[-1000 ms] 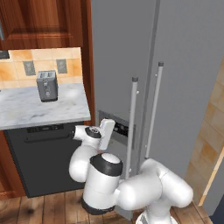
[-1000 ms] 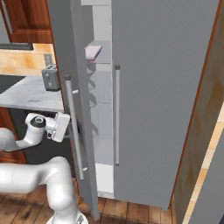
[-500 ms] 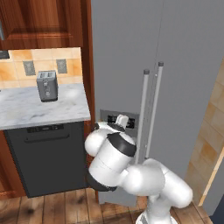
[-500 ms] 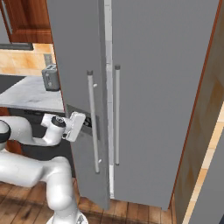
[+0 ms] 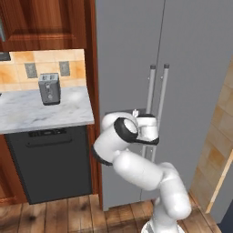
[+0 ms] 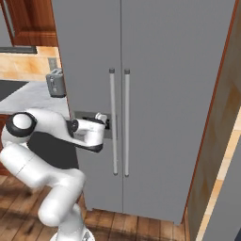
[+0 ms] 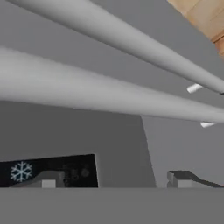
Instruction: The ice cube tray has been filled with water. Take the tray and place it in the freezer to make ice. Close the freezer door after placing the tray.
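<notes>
The freezer door (image 5: 127,68) (image 6: 87,56) stands shut, flush with the right-hand door. My gripper (image 7: 116,179) is open, its fingertips spread wide with nothing between them. It sits close against the door at the dark dispenser panel (image 7: 52,170), just left of the long silver handle (image 5: 149,104) (image 6: 113,122). In the base views the gripper (image 5: 136,113) (image 6: 101,117) points at the door front at about counter height. The ice cube tray is hidden behind the shut door.
A grey toaster (image 5: 49,88) (image 6: 56,82) stands on the marble counter (image 5: 27,118) to the left, above the black dishwasher front (image 5: 50,159). The right-hand fridge door (image 5: 200,68) is shut. A wooden side panel (image 6: 212,141) flanks the fridge on the right.
The freezer door has swung from well ajar to fully shut, hiding the pale interior and the tray on its shelf. My arm followed the door rightward toward the fridge front.
</notes>
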